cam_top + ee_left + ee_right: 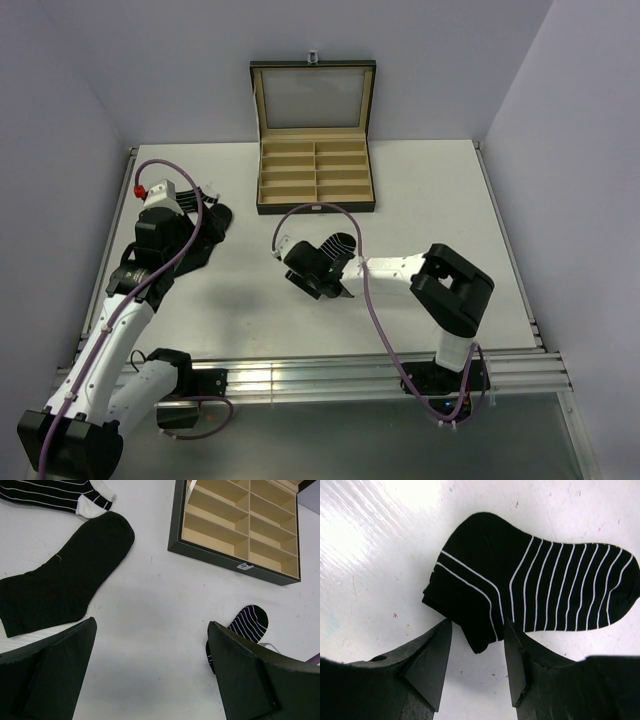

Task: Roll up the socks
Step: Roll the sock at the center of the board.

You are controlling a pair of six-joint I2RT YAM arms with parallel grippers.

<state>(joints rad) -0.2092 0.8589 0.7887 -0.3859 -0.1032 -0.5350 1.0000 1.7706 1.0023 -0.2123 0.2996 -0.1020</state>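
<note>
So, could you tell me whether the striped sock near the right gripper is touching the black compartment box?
Apart. The left wrist view shows bare white table between the striped sock and the compartment box.

Striped sock (540, 585) (white lines) flat mid-table, plain black sock (65, 580) flat at left

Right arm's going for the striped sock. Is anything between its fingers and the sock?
Nothing visible is in the way. The right gripper is open at the striped sock, whose cuff corner lies between the fingers on the white table.
</note>
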